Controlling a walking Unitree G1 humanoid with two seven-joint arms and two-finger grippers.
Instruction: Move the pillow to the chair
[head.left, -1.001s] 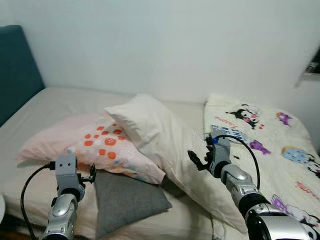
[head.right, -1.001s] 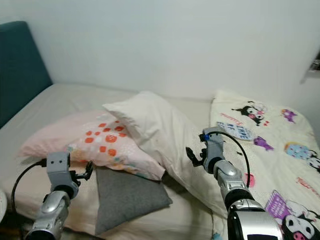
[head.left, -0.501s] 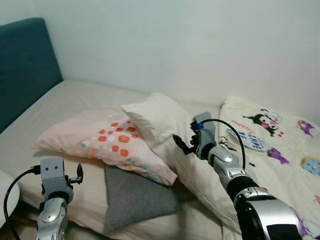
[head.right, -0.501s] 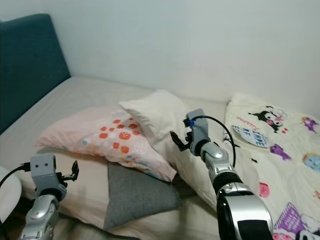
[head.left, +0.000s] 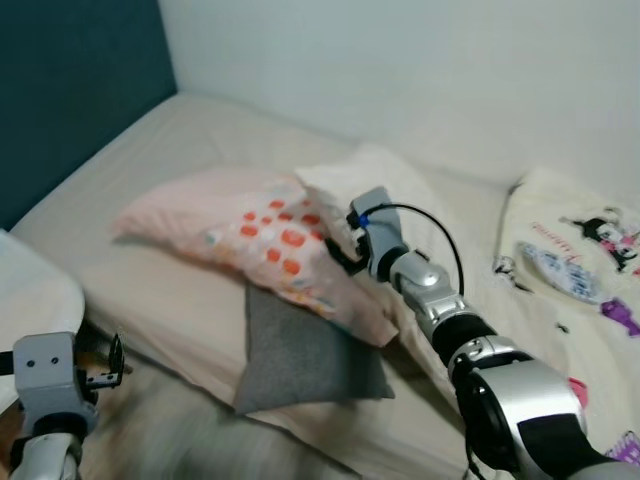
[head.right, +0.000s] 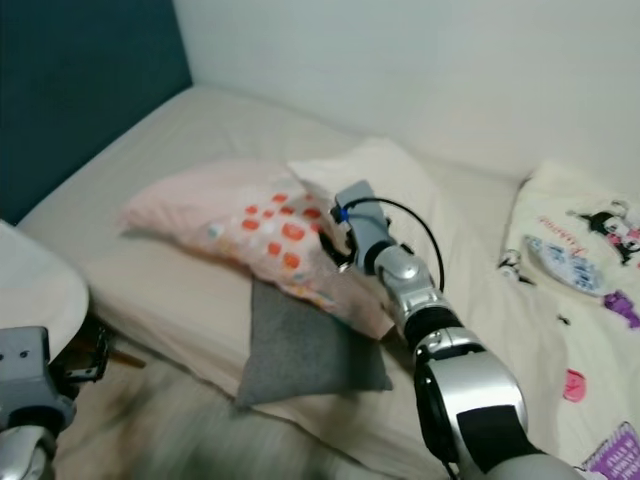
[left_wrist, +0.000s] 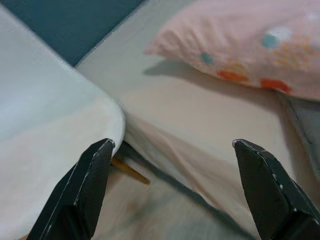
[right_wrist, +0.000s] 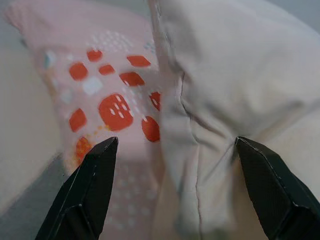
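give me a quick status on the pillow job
Right end effector open, over the seam between pink pillow and cream pillow. Left end effector open, low by the white chair. Nothing gripped yet.

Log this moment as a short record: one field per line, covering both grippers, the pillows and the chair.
right gripper: open, over the seam between the pink pillow and the cream pillow
left gripper: open, low beside the bed, holding nothing
grey pillow: partly under the pink pillow
chair: white, at the bed's edge
grasp: not yet made
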